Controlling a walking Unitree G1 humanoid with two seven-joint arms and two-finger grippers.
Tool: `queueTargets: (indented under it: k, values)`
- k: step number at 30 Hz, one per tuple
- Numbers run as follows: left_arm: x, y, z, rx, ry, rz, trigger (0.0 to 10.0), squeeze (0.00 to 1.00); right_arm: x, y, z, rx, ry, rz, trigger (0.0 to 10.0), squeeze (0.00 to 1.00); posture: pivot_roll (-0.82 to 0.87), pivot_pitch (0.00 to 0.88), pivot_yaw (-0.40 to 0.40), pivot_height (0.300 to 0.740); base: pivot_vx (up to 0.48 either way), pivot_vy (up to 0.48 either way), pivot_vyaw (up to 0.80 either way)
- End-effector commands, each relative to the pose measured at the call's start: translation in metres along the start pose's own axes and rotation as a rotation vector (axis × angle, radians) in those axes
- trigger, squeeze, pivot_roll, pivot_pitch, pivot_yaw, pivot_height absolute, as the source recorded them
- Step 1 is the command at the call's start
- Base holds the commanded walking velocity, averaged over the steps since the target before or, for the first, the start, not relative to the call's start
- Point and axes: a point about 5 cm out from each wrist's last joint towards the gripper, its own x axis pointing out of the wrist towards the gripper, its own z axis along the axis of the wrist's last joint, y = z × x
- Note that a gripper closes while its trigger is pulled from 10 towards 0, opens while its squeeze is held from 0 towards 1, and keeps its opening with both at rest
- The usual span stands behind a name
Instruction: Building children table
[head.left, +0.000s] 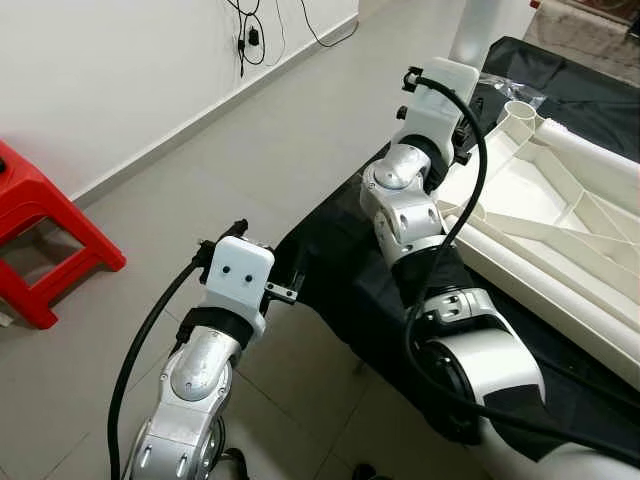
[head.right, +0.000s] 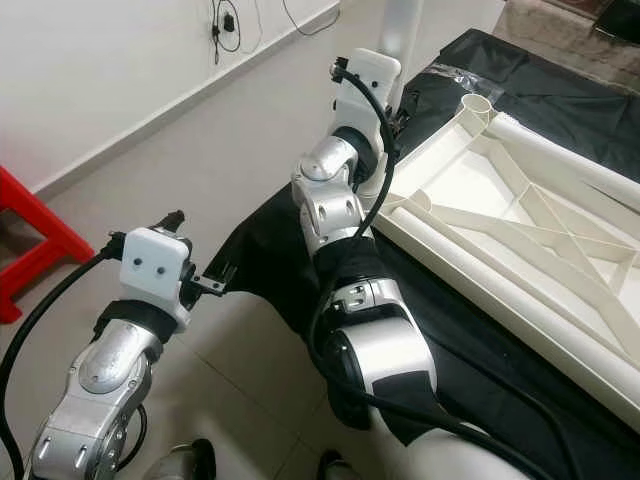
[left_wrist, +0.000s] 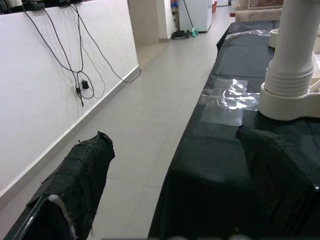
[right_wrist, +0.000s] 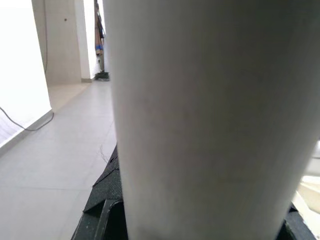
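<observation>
Right gripper (right_wrist: 200, 220) clamps white table leg (right_wrist: 210, 115) standing at corner of upturned tabletop (head.right: 520, 260) on black cloth (head.left: 340, 290); left gripper (left_wrist: 175, 190), fingers apart, hovers nr cloth edge.

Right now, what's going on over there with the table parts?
The white tabletop lies upside down on a black cloth over a work table, its ribs facing up. A white table leg stands upright in a corner socket. The right end effector is up against that leg, which looms very close in the right wrist view; whether it is gripping cannot be told. The left end effector hovers open at the cloth's edge, holding nothing. A red stool stands by the wall.
</observation>
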Motion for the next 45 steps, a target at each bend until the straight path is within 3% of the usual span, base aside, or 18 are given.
queueTargets:
  k: [1, 4, 7, 9, 10, 12, 13, 14, 15, 17, 21, 22, 33, 42, 45]
  values:
    - [-0.001, -0.001, -0.004, 0.004, 0.011, -0.013, 10.0, 0.00, 0.006, -0.009, -0.012, 0.030, 0.077, -0.029, 10.0, 0.00, 0.07, 0.234, -0.065, 0.740, 0.000, 0.000, 0.00]
    - [0.002, 0.000, -0.005, 0.007, 0.007, -0.013, 10.0, 0.00, 0.013, -0.008, 0.032, 0.214, -0.048, 0.048, 10.0, 0.00, 0.07, 0.219, -0.058, 0.740, 0.000, 0.000, 0.00]
    - [0.002, 0.000, -0.005, 0.007, 0.007, -0.013, 10.0, 0.00, 0.013, -0.008, 0.032, 0.214, -0.048, 0.048, 10.0, 0.00, 0.07, 0.219, -0.058, 0.740, 0.000, 0.000, 0.00]
    - [0.003, 0.001, -0.005, 0.004, 0.006, -0.011, 10.0, 0.00, 0.015, -0.010, 0.044, 0.255, -0.089, 0.071, 10.0, 0.00, 0.08, 0.211, -0.056, 0.740, 0.000, 0.000, 0.00]
    - [0.005, 0.003, -0.007, -0.001, 0.008, -0.009, 10.0, 0.00, 0.016, -0.009, 0.054, 0.308, -0.115, 0.172, 10.0, 0.00, 0.07, 0.195, -0.042, 0.740, 0.000, 0.000, 0.00]
    - [0.007, 0.004, -0.007, -0.005, 0.009, -0.008, 10.0, 0.00, 0.015, -0.008, 0.061, 0.341, -0.133, 0.244, 10.0, 0.00, 0.07, 0.195, -0.042, 0.740, 0.000, 0.000, 0.00]
    - [0.009, 0.005, -0.008, -0.010, 0.010, -0.011, 10.0, 0.21, 0.010, -0.007, 0.066, 0.358, -0.184, 0.361, 10.0, 0.00, 0.07, 0.186, -0.036, 0.740, 0.000, 0.000, 0.00]
    - [0.012, 0.006, -0.009, -0.013, 0.012, -0.027, 10.0, 1.00, 0.002, -0.006, 0.061, 0.385, -0.189, 0.491, 10.0, 0.00, 0.06, 0.175, -0.024, 0.740, 0.000, 0.000, 0.00]
    - [0.012, 0.006, -0.009, -0.013, 0.012, -0.027, 10.0, 1.00, 0.002, -0.006, 0.061, 0.385, -0.189, 0.491, 10.0, 0.00, 0.06, 0.175, -0.024, 0.740, 0.000, 0.000, 0.00]
    - [0.017, 0.007, -0.010, 0.009, 0.014, -0.058, 10.0, 1.00, -0.010, -0.007, 0.050, 0.443, -0.170, 0.650, 10.0, 0.00, 0.06, 0.170, -0.021, 0.740, 0.000, 0.000, 0.00]
    - [0.024, 0.007, -0.014, 0.062, 0.038, -0.093, 10.0, 1.00, -0.017, -0.013, 0.036, 0.460, -0.127, 0.706, 10.0, 0.00, 0.05, 0.159, -0.013, 0.740, 0.000, 0.000, 0.00]
    - [0.029, 0.007, -0.015, 0.103, 0.044, -0.131, 10.0, 0.00, -0.021, -0.016, 0.028, 0.451, -0.109, 0.736, 10.0, 0.00, 0.05, 0.151, -0.007, 0.740, 0.000, 0.000, 0.00]
    - [0.054, 0.003, -0.031, 0.241, 0.119, -0.366, 10.0, 0.00, -0.043, -0.027, 0.002, 0.428, -0.055, 0.911, 10.0, 0.00, 0.04, 0.127, 0.006, 0.740, 0.000, 0.000, 0.00]
    - [0.062, 0.006, -0.036, 0.279, 0.117, -0.390, 10.0, 0.00, -0.051, -0.031, -0.005, 0.426, -0.016, 0.973, 10.0, 0.00, 0.03, 0.115, 0.000, 0.740, 0.000, 0.000, 0.00]
    - [0.072, 0.005, -0.035, 0.294, 0.082, -0.378, 10.0, 0.00, -0.059, -0.035, -0.010, 0.424, 0.021, 1.006, 10.0, 0.00, 0.03, 0.113, -0.002, 0.740, 0.000, 0.000, 0.00]
